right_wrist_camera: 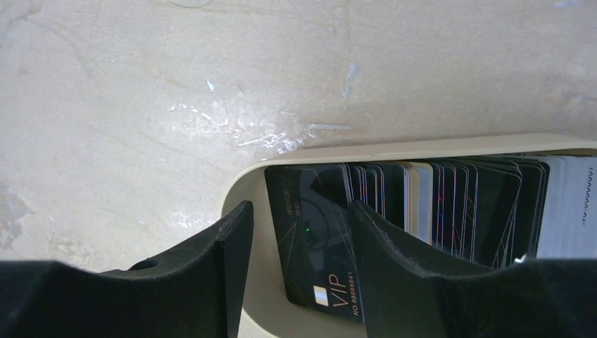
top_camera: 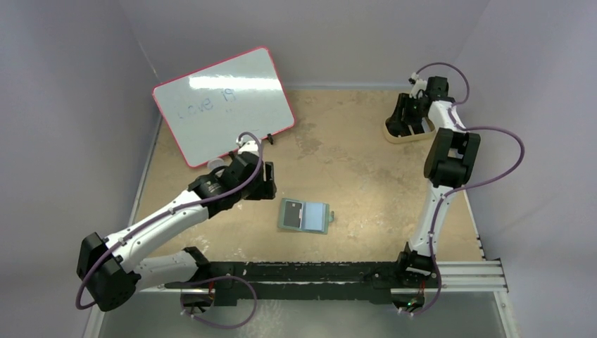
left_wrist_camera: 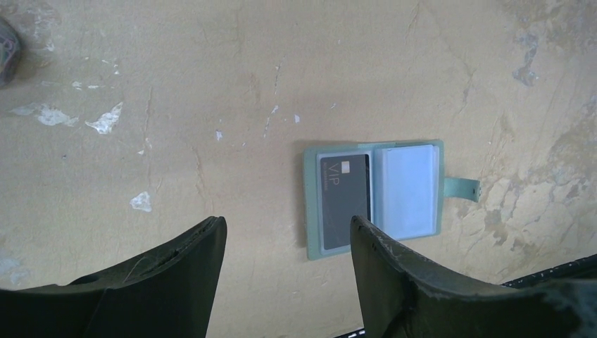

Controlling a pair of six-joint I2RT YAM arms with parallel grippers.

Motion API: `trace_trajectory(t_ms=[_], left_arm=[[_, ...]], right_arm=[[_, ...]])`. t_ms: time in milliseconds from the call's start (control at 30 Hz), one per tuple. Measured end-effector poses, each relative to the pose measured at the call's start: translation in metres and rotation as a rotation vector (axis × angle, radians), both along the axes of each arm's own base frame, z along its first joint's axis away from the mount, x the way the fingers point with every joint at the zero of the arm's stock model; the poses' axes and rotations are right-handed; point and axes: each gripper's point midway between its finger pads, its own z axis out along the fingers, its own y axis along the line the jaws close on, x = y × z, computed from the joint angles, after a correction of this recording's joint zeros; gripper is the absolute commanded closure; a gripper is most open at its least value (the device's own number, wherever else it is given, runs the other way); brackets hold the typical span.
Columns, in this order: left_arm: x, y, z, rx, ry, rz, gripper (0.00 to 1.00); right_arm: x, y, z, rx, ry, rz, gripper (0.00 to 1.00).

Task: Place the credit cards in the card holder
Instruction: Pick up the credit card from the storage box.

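The card holder (left_wrist_camera: 407, 189) is laid open with a grey VIP card (left_wrist_camera: 344, 202) tucked inside, while the left gripper (left_wrist_camera: 287, 227) and right gripper (right_wrist_camera: 301, 213) are both spread apart, unclamped.

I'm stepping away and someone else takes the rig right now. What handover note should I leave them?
Left gripper: open, empty, hovering over the table beside the card holder.
Right gripper: open, nothing gripped, poised at the credit cards standing in the tan tray at far right.
Card holder: lying open mid-table.
Done: one dark VIP card sits in its pocket away from the strap.
Left: other pocket looks empty; tray cards to move across.
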Motion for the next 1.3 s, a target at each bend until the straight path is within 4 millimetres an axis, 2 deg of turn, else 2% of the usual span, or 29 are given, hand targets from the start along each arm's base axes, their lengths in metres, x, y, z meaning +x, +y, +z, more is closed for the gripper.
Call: trace_trajectory(t_ms=[267, 500, 700, 933, 1033, 1167, 1233, 1267, 1300], left_arm=[[0.005, -0.008, -0.005, -0.022, 0.016, 0.013, 0.38], [0.006, -0.012, -0.001, -0.055, 0.010, 0.026, 0.38], [0.005, -0.012, 0.003, -0.083, -0.002, 0.038, 0.38], [0.000, -0.007, -0.001, -0.089, 0.003, 0.046, 0.38], [-0.003, -0.005, -0.003, -0.093, 0.006, 0.051, 0.38], [-0.004, -0.004, -0.005, -0.094, 0.006, 0.052, 0.39], [-0.002, -0.006, -0.007, -0.093, 0.008, 0.052, 0.40], [-0.001, -0.007, -0.008, -0.091, 0.010, 0.052, 0.40], [0.001, -0.009, -0.010, -0.087, 0.014, 0.052, 0.40]], right_arm=[[-0.007, 0.012, -0.001, 0.057, -0.031, 0.045, 0.56], [-0.023, 0.024, -0.001, 0.108, -0.018, 0.064, 0.59], [-0.030, 0.031, 0.011, 0.136, -0.023, 0.057, 0.61], [-0.039, 0.039, 0.022, 0.167, -0.033, 0.066, 0.61], [-0.042, 0.040, 0.020, 0.167, -0.026, 0.066, 0.51], [-0.042, 0.032, 0.013, 0.123, -0.009, 0.028, 0.44], [-0.040, 0.021, 0.011, 0.069, 0.002, -0.005, 0.32], [-0.038, 0.016, 0.011, 0.043, 0.004, -0.023, 0.21], [-0.036, 0.010, 0.012, 0.016, 0.003, -0.039, 0.15]])
